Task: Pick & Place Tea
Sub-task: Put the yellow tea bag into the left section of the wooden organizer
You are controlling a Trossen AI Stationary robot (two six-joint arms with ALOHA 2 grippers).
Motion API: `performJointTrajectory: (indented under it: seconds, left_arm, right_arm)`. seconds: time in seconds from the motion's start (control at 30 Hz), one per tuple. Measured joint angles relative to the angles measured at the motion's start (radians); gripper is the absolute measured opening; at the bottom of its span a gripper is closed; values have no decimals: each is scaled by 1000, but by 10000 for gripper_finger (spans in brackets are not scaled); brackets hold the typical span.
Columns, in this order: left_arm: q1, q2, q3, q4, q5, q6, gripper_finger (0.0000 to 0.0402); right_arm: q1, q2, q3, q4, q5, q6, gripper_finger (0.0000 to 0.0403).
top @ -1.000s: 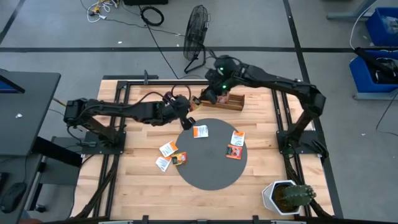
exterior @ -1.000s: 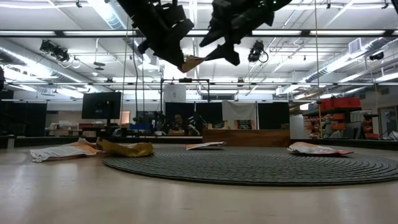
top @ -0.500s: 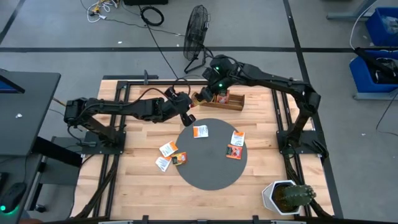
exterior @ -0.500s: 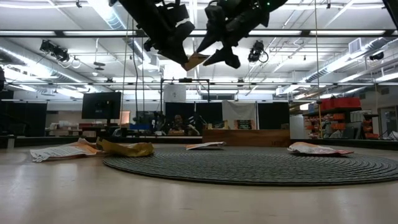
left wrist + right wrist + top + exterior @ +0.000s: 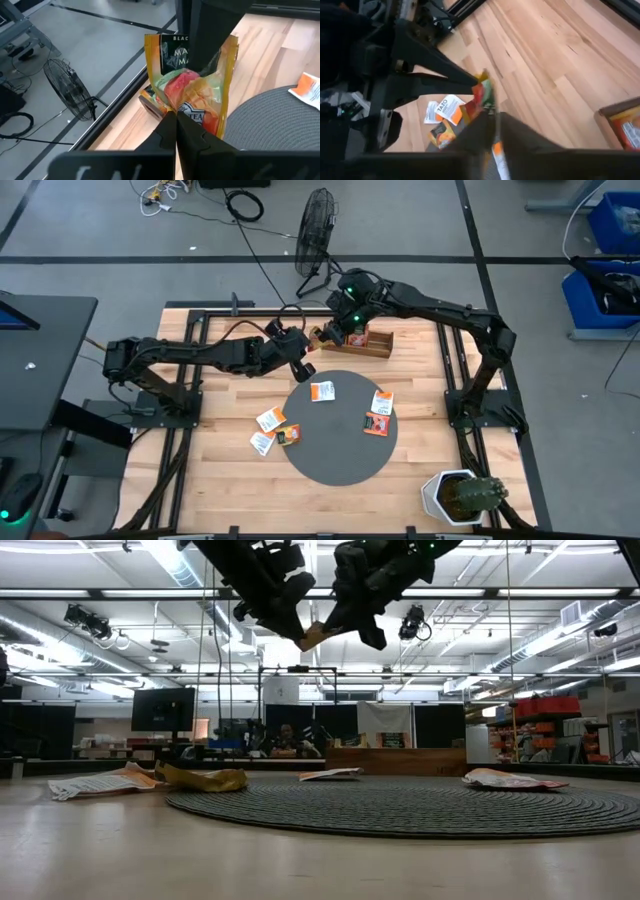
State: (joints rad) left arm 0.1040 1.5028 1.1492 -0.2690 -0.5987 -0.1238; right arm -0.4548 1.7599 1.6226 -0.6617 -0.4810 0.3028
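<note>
a yellow-orange tea sachet (image 5: 192, 82) hangs in the air above the tabletop's far middle, pinched at one end by the left gripper (image 5: 300, 352) and met at the other by the right gripper (image 5: 328, 335), whose fingers close narrowly on its edge in the right wrist view. both arms reach inward from the table's sides and meet just in front of the wooden tray (image 5: 362, 341) at the far edge, well above the round dark mat (image 5: 340, 455). in the low view the sachet shows as a small tan flap between the two grippers. half a second ago the right gripper stood slightly apart from the sachet; now it sits on it. other sachets lie flat: two white ones (image 5: 322, 391) and an orange one (image 5: 374, 424) on the mat, three more (image 5: 270, 420) at its left rim.
</note>
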Motion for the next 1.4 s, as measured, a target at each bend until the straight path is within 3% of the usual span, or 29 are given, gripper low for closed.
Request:
performJointTrajectory:
  seconds: [0.07,0.27,0.43,0.53,0.73,0.97,1.23,1.4]
  left_arm:
    - [0,0,0,1,0,-2,8]
    - [1,0,1,-4,0,-53,54]
    - [2,-13,1,-126,0,-159,117]
    - [5,-34,0,-204,2,-225,154]
    - [24,-76,1,-208,0,-266,203]
    - [72,-104,0,-208,1,-280,215]
    - [83,-105,1,-201,0,-285,211]
    - [83,-105,1,-201,0,-285,211]
  right_arm:
    - [1,0,0,4,-2,-24,14]
    - [-4,-12,0,-7,58,-74,4]
    - [-53,-47,0,-24,91,-114,1]
    - [-85,-59,1,-58,159,-194,1]
    - [-87,-20,2,-134,308,-420,1]
    - [-67,76,1,-161,445,-544,0]
    - [-68,180,1,-142,524,-640,0]
    - [-67,228,1,-140,517,-675,0]
